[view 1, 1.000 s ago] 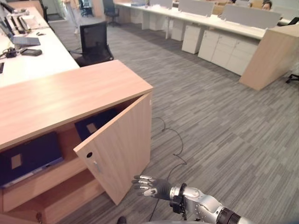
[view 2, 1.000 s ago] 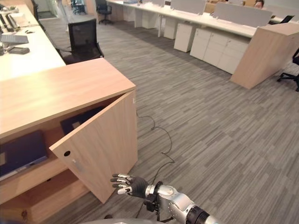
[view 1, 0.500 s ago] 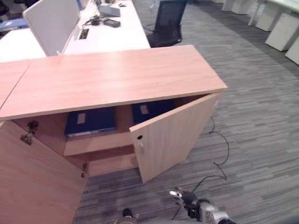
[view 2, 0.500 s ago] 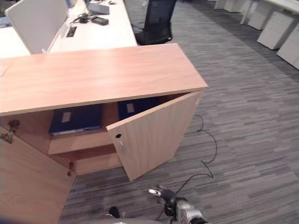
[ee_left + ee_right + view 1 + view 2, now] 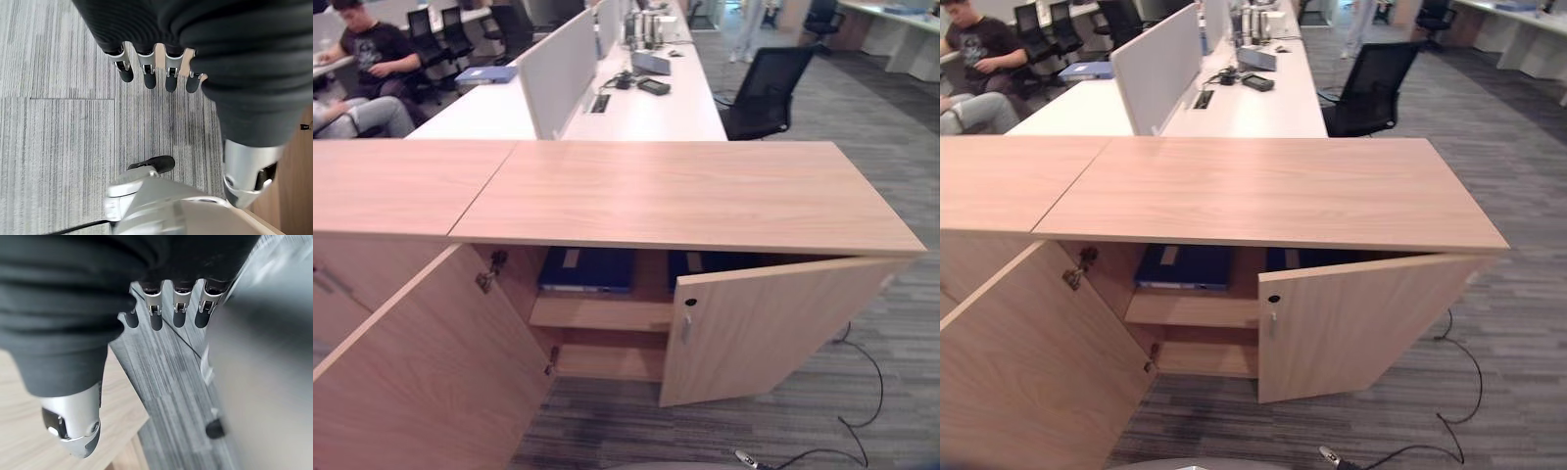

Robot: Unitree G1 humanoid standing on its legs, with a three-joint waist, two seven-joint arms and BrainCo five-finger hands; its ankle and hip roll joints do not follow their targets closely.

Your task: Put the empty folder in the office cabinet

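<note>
The office cabinet (image 5: 685, 196) stands in front of me with its left door (image 5: 421, 372) and right door (image 5: 773, 333) swung open. A dark blue folder (image 5: 587, 269) lies flat on the upper shelf. A second blue folder (image 5: 1301, 258) lies beside it, partly hidden behind the right door. My left hand (image 5: 148, 73) hangs over the grey carpet with straight fingers and holds nothing. My right hand (image 5: 178, 313) also hangs with straight fingers, empty, beside a wooden panel.
Behind the cabinet runs a white desk (image 5: 636, 108) with a divider screen (image 5: 558, 69), devices and another blue folder (image 5: 487, 73). A black chair (image 5: 764, 88) stands at the desk's right. A person (image 5: 372, 54) sits at the far left. Grey carpet lies to the right.
The camera has swung round, so the cabinet now shows front-on and centred, with its left door in the picture. My right hand, low in the eye views before, now shows only a fingertip at their bottom edge.
</note>
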